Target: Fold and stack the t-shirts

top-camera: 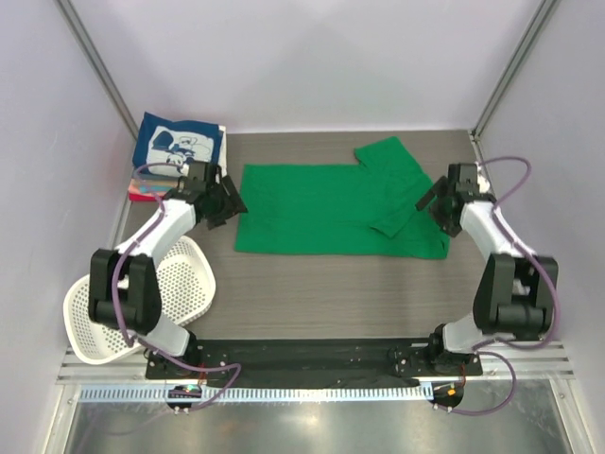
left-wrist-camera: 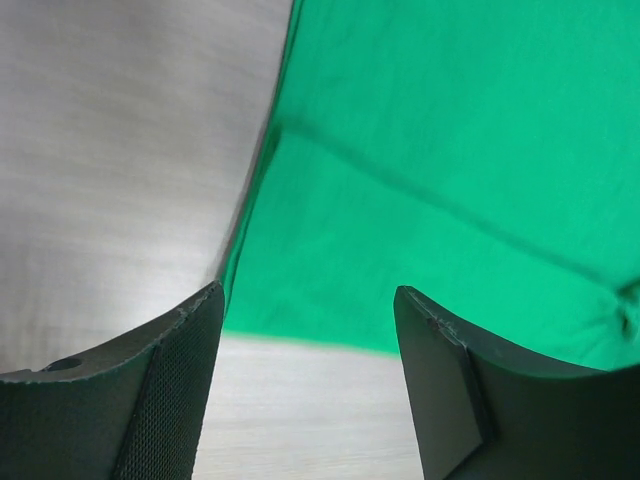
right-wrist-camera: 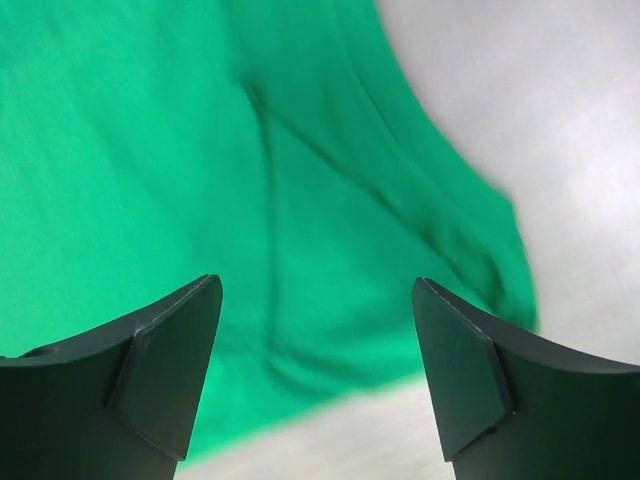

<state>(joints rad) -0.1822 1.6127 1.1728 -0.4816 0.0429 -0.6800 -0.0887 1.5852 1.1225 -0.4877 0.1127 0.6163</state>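
Observation:
A bright green t-shirt [top-camera: 331, 208] lies spread flat across the middle of the table, one sleeve sticking out at the back right and the other folded in over its right part. My left gripper [top-camera: 227, 200] hovers at the shirt's left edge, open and empty; its wrist view shows the green cloth [left-wrist-camera: 450, 180] just beyond the fingertips. My right gripper [top-camera: 433, 200] hangs over the shirt's right edge, also open, with green cloth [right-wrist-camera: 200, 150] below and nothing between its fingers. A folded navy t-shirt with white print [top-camera: 180, 144] tops a small stack at the back left.
A white perforated basket [top-camera: 142, 298] stands upright at the near left, by the left arm's base. Enclosure walls stand close on both sides. Bare grey tabletop [top-camera: 321, 293] runs between the shirt and the arm bases.

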